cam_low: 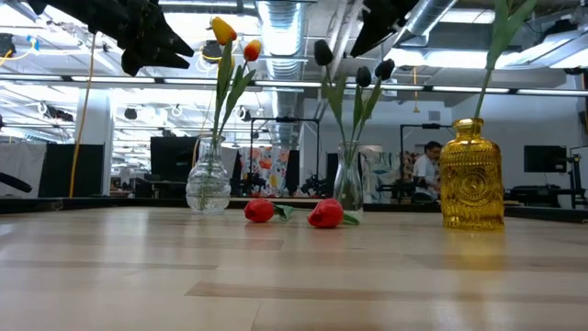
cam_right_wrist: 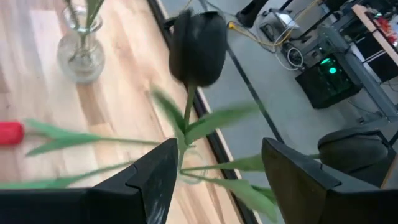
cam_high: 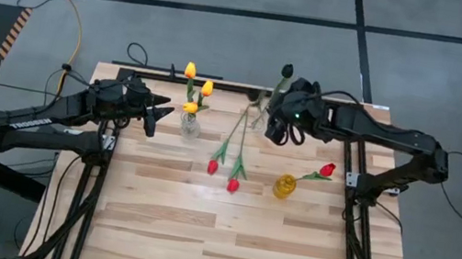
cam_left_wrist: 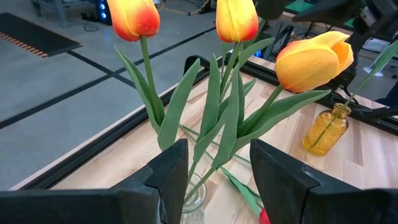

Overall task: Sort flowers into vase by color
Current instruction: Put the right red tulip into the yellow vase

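Right now the amber glass vase (cam_high: 284,187) is the easiest marker on the wooden tabletop (cam_high: 223,240), so I'll place everything from it. One red tulip (cam_high: 326,171) already stands in it, leaning away toward the right arm's side. Just beside the vase, toward the left arm, two more red tulips (cam_high: 232,185) lie flat on the boards, their heads close together and their green stems running toward the far edge. Farther the same way, well apart from the amber vase, a clear round vase (cam_high: 189,125) holds three yellow-orange tulips (cam_high: 191,71) standing upright. Behind the amber vase, near the far edge, a second clear vase (cam_low: 348,188) holds near-black tulips (cam_low: 322,52) (it shows plainly only from table height).

The left hand (cam_high: 159,115) hangs just beside the yellow bunch, on the side away from the amber vase, fingers spread with the leaves showing between them; it holds nothing. The right hand (cam_high: 279,130) is up above the far edge, beyond the amber vase, fingers wide apart. A near-black tulip (cam_right_wrist: 198,48) stands up before them, its stem (cam_right_wrist: 185,118) running down between them, though I cannot tell whether they touch it.

A person (cam_low: 426,171) sits in the room behind the tabletop.
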You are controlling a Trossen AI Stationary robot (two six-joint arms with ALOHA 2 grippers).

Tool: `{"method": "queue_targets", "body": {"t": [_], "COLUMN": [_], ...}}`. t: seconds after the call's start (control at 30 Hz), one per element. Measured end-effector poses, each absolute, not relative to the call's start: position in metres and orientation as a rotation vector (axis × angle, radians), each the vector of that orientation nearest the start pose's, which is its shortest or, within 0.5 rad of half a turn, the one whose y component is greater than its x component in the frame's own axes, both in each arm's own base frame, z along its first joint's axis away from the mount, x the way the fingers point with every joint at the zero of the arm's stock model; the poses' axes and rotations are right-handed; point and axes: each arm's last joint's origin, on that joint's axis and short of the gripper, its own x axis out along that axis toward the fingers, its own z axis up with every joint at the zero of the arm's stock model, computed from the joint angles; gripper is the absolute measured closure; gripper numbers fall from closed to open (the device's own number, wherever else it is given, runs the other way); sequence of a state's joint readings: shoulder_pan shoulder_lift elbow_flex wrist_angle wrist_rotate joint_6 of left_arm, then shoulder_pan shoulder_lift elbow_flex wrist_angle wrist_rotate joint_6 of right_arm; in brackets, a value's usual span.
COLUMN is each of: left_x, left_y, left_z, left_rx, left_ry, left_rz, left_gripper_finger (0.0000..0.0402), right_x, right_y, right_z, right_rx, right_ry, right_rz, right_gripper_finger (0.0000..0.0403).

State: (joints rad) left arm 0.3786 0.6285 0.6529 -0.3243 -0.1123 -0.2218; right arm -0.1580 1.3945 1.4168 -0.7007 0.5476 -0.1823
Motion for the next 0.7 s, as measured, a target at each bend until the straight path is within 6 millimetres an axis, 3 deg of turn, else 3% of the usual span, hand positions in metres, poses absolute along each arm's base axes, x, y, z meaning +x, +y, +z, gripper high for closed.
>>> {"method": "queue_targets", "body": {"t": [0.5, 0.7], "left_x": [0.13, 0.126], "left_y": [0.055, 0.053], "left_z": [0.298, 0.317], "left_rx": [-0.199, -0.169], "left_ry": [0.259, 0.248], "left_rz": [0.511, 0.487], "left_gripper_finger": [0.0242, 0.0242], "right_x": [0.271, 0.257], "right_y": [-0.037, -0.036], "right_z": [0.394, 0.404], "right_rx": [-0.35, -0.372], "right_ry": [0.814, 0.914], "right_rz": [-0.527, -0.509], "right_gripper_finger": [0.0142, 0.0142]}}
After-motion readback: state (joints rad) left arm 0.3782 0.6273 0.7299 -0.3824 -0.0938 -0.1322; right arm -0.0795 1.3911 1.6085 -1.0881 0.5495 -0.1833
